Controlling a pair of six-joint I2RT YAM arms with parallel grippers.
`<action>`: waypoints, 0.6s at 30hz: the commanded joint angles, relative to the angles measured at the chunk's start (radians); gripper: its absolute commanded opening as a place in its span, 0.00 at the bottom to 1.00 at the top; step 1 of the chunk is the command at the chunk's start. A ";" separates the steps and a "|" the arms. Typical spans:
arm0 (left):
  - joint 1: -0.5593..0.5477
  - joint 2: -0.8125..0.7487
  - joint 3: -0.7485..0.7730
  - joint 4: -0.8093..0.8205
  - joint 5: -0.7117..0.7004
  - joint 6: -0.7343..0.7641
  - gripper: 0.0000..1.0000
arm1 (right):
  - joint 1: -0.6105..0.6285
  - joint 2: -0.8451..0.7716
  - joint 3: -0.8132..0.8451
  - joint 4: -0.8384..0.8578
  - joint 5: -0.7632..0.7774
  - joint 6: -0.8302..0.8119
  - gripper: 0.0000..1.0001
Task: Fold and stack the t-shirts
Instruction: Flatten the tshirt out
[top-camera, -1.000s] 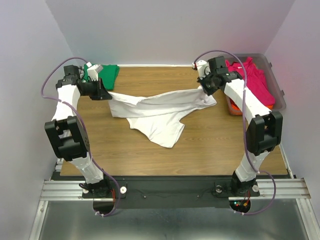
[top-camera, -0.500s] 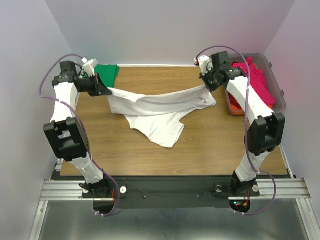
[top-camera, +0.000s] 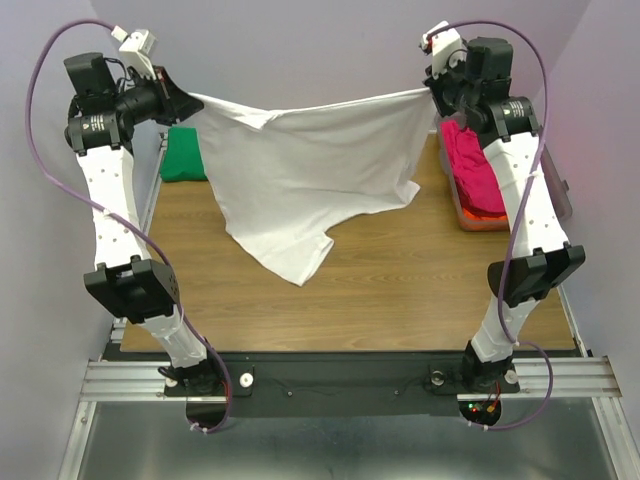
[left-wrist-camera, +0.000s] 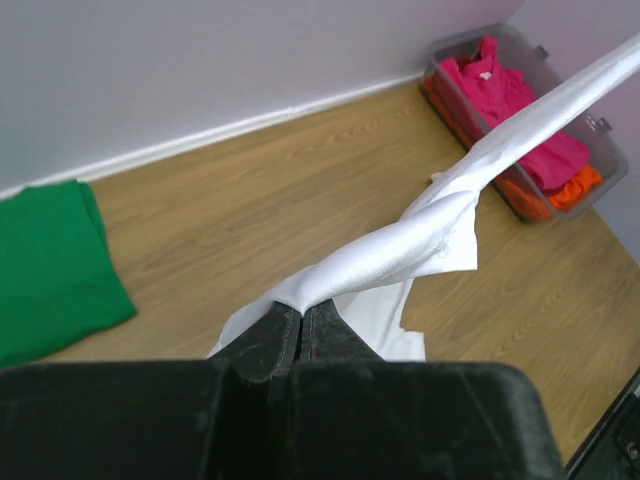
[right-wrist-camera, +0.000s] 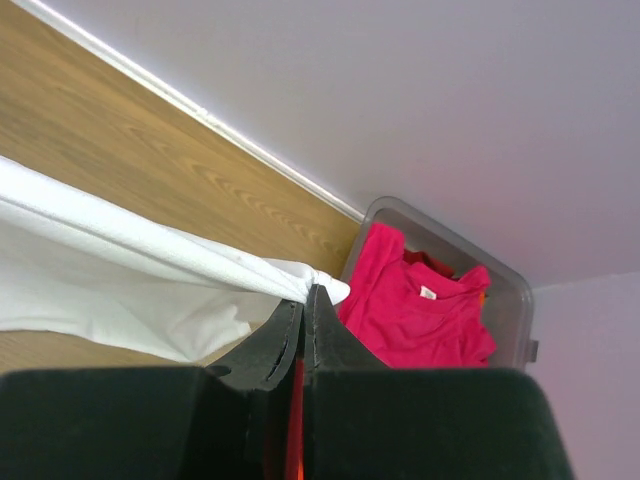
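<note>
The left jaws were pressed together on one upper corner of the white t-shirt (top-camera: 300, 170), and the right jaws pinched the opposite corner. The cloth hung stretched between them, above the tabletop (top-camera: 400, 290). Left of the white t-shirt lay the green t-shirt (top-camera: 180, 158), flat on the wood. Right of it stood the clear tub (right-wrist-camera: 510, 310) with the magenta-pink t-shirt (top-camera: 475, 165) inside. The top view showed the whole hanging cloth, while the left wrist view showed only a twisted band. The left wrist view alone showed clearly the orange t-shirt (left-wrist-camera: 575, 190) under the pink one.
</note>
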 joint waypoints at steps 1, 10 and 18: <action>0.007 -0.022 0.074 0.064 0.030 -0.081 0.00 | -0.007 0.011 0.067 0.031 0.042 -0.010 0.01; 0.010 -0.341 -0.137 0.104 0.021 -0.243 0.00 | -0.007 -0.208 -0.019 0.031 0.033 0.006 0.01; 0.010 -0.696 -0.215 0.070 -0.100 -0.270 0.00 | -0.007 -0.526 -0.203 0.029 -0.022 0.008 0.01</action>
